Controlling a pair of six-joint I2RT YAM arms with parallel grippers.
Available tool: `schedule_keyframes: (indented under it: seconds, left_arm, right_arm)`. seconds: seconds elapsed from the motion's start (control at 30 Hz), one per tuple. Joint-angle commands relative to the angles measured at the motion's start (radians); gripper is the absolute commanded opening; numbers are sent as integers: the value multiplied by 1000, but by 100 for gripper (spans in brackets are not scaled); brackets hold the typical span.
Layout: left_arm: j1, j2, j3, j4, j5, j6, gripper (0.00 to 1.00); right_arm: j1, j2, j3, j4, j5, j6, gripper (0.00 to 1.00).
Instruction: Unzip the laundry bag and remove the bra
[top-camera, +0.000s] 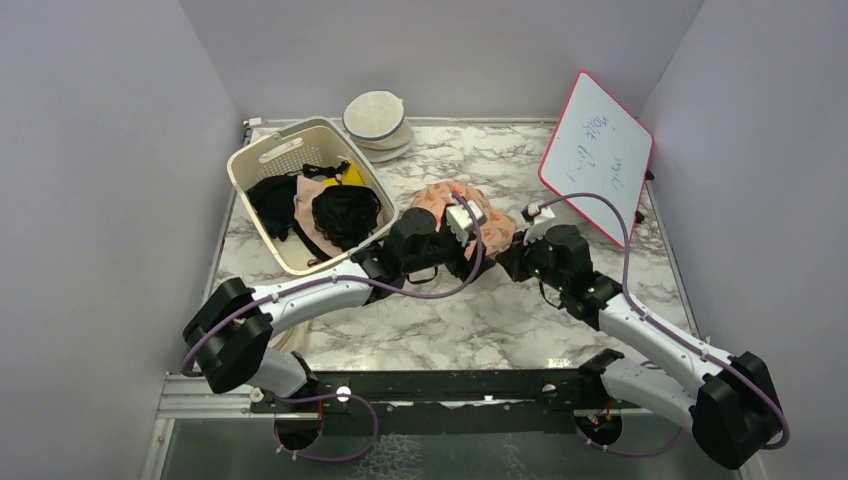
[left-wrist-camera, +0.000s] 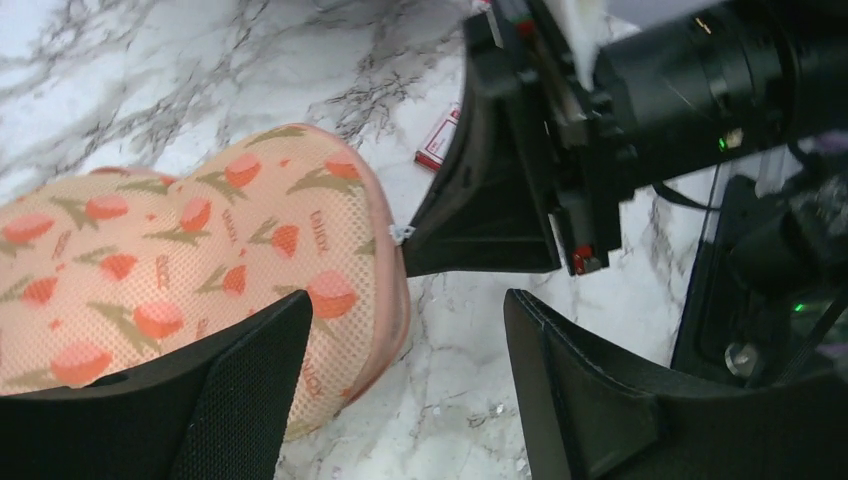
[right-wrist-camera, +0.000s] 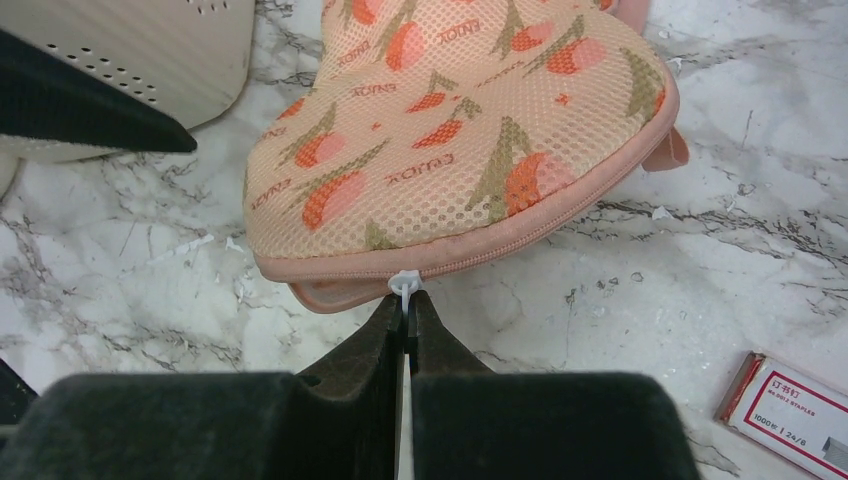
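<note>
We look down on a marble table (top-camera: 480, 320) where both arms meet at the peach-orange laundry bag (right-wrist-camera: 450, 130). The bag lies near the middle of the table, just right of a cream slotted basket (top-camera: 255, 165) holding black garments (top-camera: 345, 215). From above, the two wrists hide much of the bag.

In the right wrist view, the right gripper (right-wrist-camera: 405, 318) has its fingers pressed together, pinching the small white zip pull (right-wrist-camera: 403, 287) at the bag's near edge. The domed, printed mesh top spreads away directly ahead of the fingertips.

In the left wrist view, the left gripper (left-wrist-camera: 405, 305) is spread wide. One finger sits over the bag's rounded lobe and the other over bare marble, so the pink-bound edge lies between them. We cannot tell whether that finger touches the mesh.

A red-and-white staple box (right-wrist-camera: 790, 395) lies on the table near the bag. A whiteboard (top-camera: 597, 155) leans at the far right.
</note>
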Motion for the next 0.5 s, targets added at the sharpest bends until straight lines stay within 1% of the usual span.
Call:
schedule_keyframes:
  seconds: [0.0,0.07,0.2,0.37,0.43,0.47]
  left_arm:
    - [-42,18,-18,70,-14,262,61]
    - [-47,28,-21,71,-49,293,57]
    - [-48,82,10,58,-86,295,49]
    - [-48,130,45,37,-56,266,47]
    - [-48,138,49,31,-65,261,46]
    - [-48,142,49,30,-74,261,44]
  right_arm:
    - [-1,-11,16,22,-44,-22,1]
    - [-1,-12,17,20,-56,-22,1]
    - [-2,-24,12,14,-82,-25,1]
    - [-2,-43,8,-2,-80,-24,1]
    - [-1,-47,0,10,-85,-26,1]
    - [-1,-46,1,11,-87,-29,1]
